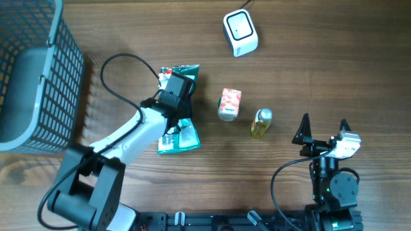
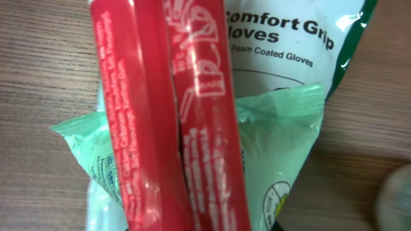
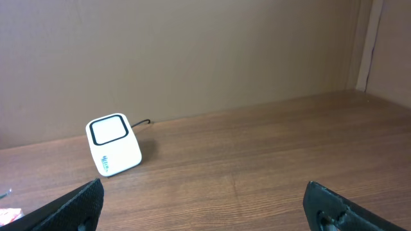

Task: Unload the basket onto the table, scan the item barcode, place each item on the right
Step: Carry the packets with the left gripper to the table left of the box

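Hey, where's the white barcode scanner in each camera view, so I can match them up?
Overhead: scanner at the top, right of centre.
Left wrist: not in it.
Right wrist: scanner left of centre, standing on the table.
Shared landmark: the wood table, seen in all three views.

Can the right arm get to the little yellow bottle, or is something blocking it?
Probably yes. The right gripper is open and empty, and only bare table lies between it and the yellow bottle. The carton sits beyond the bottle, out of the way.
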